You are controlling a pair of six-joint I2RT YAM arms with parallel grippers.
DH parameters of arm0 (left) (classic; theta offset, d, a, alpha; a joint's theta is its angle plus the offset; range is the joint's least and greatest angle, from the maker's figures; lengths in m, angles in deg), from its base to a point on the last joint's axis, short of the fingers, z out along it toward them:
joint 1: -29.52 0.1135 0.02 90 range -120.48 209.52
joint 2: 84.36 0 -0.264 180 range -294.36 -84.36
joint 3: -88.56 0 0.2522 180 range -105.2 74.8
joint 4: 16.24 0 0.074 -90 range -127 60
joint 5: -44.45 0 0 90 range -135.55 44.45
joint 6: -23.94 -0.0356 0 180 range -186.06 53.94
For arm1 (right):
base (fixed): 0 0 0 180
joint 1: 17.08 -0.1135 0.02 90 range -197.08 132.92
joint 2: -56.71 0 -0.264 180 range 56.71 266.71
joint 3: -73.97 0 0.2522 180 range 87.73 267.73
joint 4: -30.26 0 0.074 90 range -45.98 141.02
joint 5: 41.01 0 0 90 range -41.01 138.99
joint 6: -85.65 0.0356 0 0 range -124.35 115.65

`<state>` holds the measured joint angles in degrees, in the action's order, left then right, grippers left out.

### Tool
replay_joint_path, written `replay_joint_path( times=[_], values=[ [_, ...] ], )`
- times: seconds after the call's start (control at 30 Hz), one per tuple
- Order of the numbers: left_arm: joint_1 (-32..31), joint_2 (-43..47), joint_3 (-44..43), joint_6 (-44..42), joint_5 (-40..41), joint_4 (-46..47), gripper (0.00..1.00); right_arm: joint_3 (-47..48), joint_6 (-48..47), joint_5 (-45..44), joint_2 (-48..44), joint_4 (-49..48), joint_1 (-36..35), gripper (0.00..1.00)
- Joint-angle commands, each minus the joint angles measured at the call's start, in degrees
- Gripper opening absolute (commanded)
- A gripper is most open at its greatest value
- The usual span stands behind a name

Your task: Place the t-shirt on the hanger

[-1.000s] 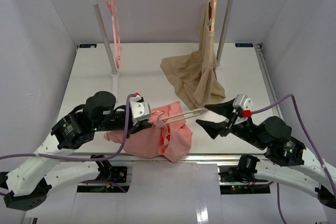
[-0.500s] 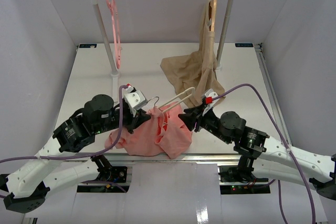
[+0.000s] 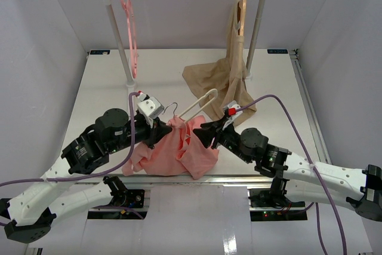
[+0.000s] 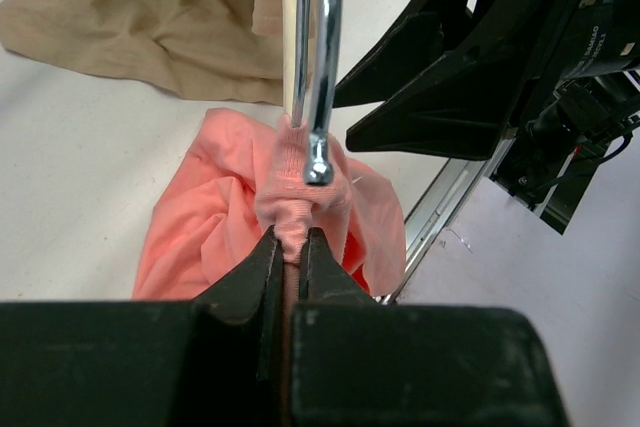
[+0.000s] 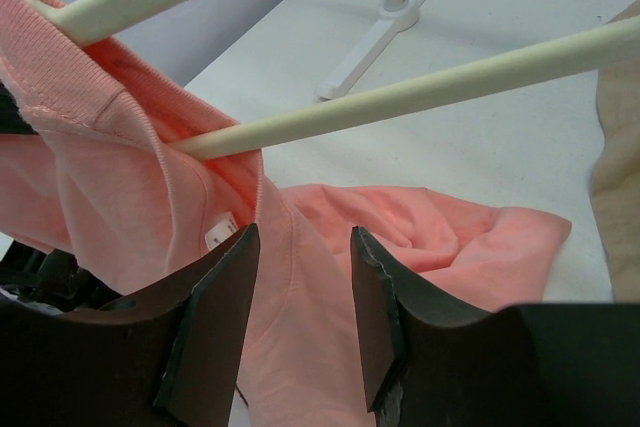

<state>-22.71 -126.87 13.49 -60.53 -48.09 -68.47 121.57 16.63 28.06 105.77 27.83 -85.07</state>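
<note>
Left gripper (image 4: 288,262) pinches ribbed collar of t-shirt (image 4: 200,237), right at base of hanger (image 4: 292,37) hook, collar bunched round it. Right gripper (image 5: 300,317) spread, pink fabric between fingers, just below cream hanger arms. T-shirt partly lifted, rest heaped on table (image 3: 101,88) near front edge. Beige garment (image 3: 218,79) behind.
</note>
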Motion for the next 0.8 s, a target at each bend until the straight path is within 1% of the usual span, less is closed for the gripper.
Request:
replay_joint_path(
  times=[0.0, 0.2, 0.33, 0.4, 0.53, 0.67, 0.77],
  values=[
    [0.2, 0.1, 0.2, 1.2, 1.7, 3.8, 0.0, -0.4, 1.8, -2.5, 1.4, -6.7, -1.7, 0.49],
    [0.2, 0.4, 0.9, 1.6, 1.7, 4.1, 0.0, -0.2, 2.8, -5.3, 3.3, -7.0, -4.7, 0.51],
    [0.2, 0.8, 1.5, 1.6, 1.7, 4.9, 0.0, 1.0, 3.4, -10.6, 5.2, -5.1, -7.8, 0.47],
    [0.2, 0.5, 1.5, 1.5, 1.7, 5.0, 0.0, 1.9, 3.8, -12.1, 6.8, -4.2, -8.5, 0.46],
    [0.2, -0.1, 1.0, 1.5, 1.7, 5.2, 0.0, 2.5, 5.4, -14.1, 9.7, -3.5, -9.2, 0.42],
    [0.2, 0.3, 0.8, 1.6, 1.7, 5.3, 0.0, 4.4, 8.3, -18.2, 12.7, 0.6, -10.2, 0.38],
    [0.1, 1.0, 0.6, 1.5, 1.7, 5.3, 0.0, 4.3, 9.3, -19.9, 14.1, 1.2, -10.5, 0.35]
  ],
)
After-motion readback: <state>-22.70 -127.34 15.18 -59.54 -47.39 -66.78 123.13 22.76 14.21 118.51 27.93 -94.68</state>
